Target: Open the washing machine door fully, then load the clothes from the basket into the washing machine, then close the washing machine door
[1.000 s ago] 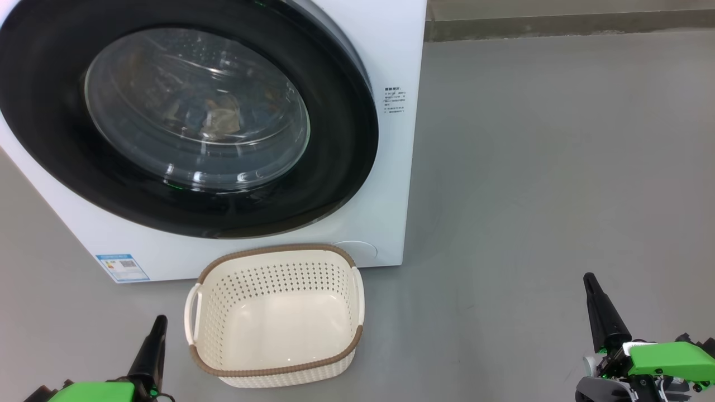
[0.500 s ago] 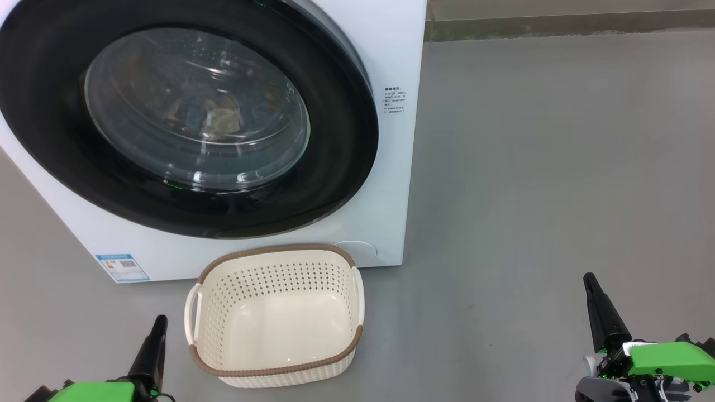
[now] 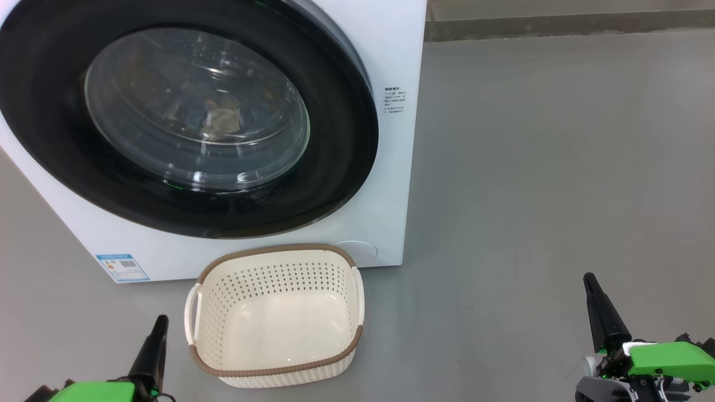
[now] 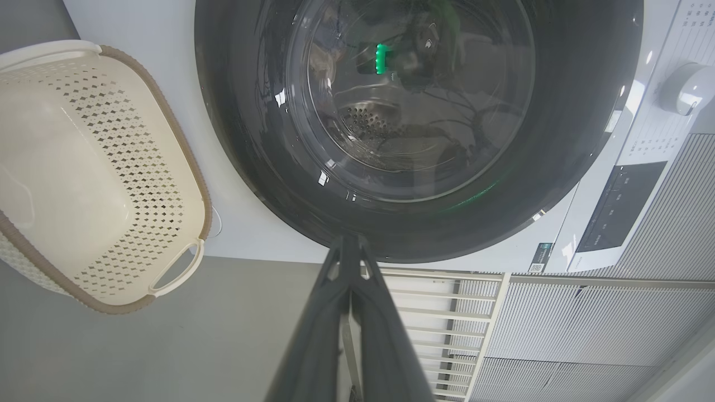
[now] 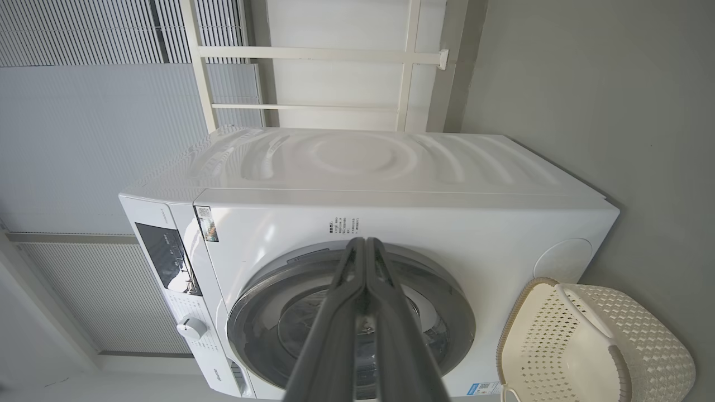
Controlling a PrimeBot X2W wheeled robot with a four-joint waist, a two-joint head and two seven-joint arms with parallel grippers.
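Left fingers [image 3: 151,352]: pressed together, no gap, nothing held; tips point forward toward the washing machine [image 3: 391,167]. Right fingers [image 3: 600,312]: likewise closed tip to tip and empty, pointing forward over bare grey floor [image 3: 530,195], with the machine ahead and off to their left. The washing machine door [image 3: 341,139] lies ahead of and above the left fingers. It sits closed against the white front panel, its round face turned toward the robot. In the left wrist view the fingertips line up with the door's black rim. The clothes [image 3: 218,117] are beyond the left fingers, inside the drum behind the door glass. They show as a blurred tan and blue heap, and separate garments cannot be told apart. The basket [image 3: 273,248] stands on the floor just right of the left fingers and well left of the right fingers, close against the foot of the machine. It is upright, mouth up, interior bare. Its handle-to-handle axis runs crosswise to the fingers, roughly parallel to the machine front. A small blue label [image 3: 122,268] is ahead of the left fingertips, low on the panel.
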